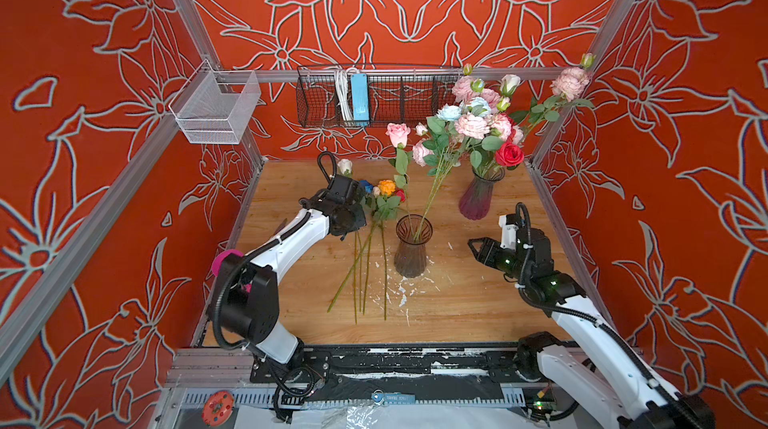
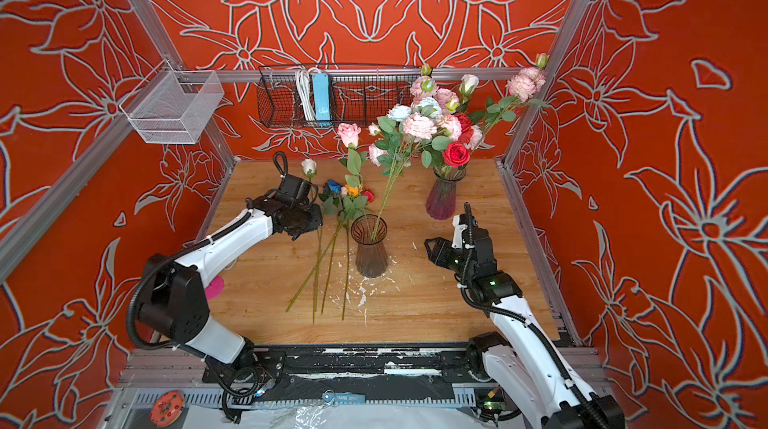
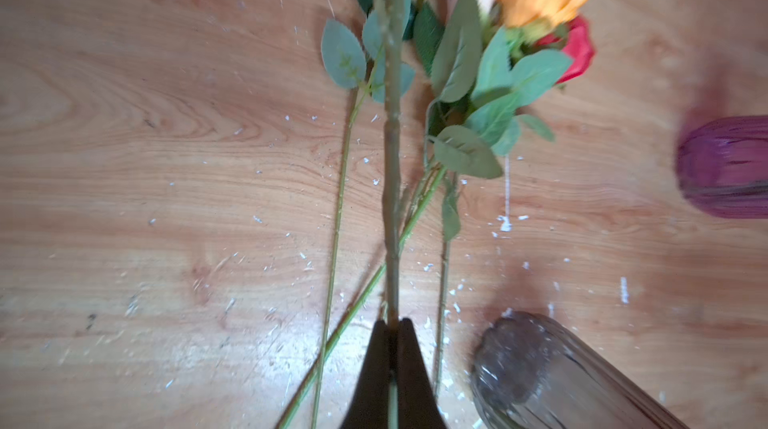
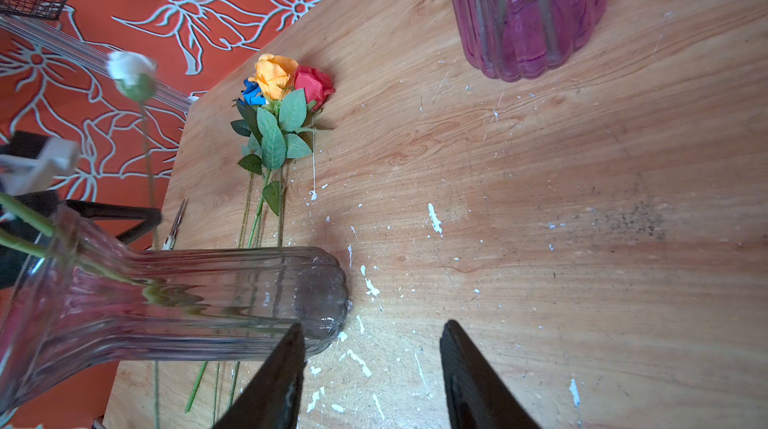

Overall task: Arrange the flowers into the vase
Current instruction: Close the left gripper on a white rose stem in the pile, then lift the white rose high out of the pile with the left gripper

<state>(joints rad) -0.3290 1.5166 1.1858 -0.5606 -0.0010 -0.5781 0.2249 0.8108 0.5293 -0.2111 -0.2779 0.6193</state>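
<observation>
Left tool [image 3: 392,322] pinched shut on white rose stem [image 3: 391,157] above desk [image 1: 457,306] beside clear vase [image 1: 411,250], right tool [image 4: 372,325] half open, empty; tip stem upright, thread cut end into mouth.

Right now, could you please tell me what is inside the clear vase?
Two green stems lean in the clear vase, blooms above its rim. The ribbed glass blurs their lower ends.
</observation>
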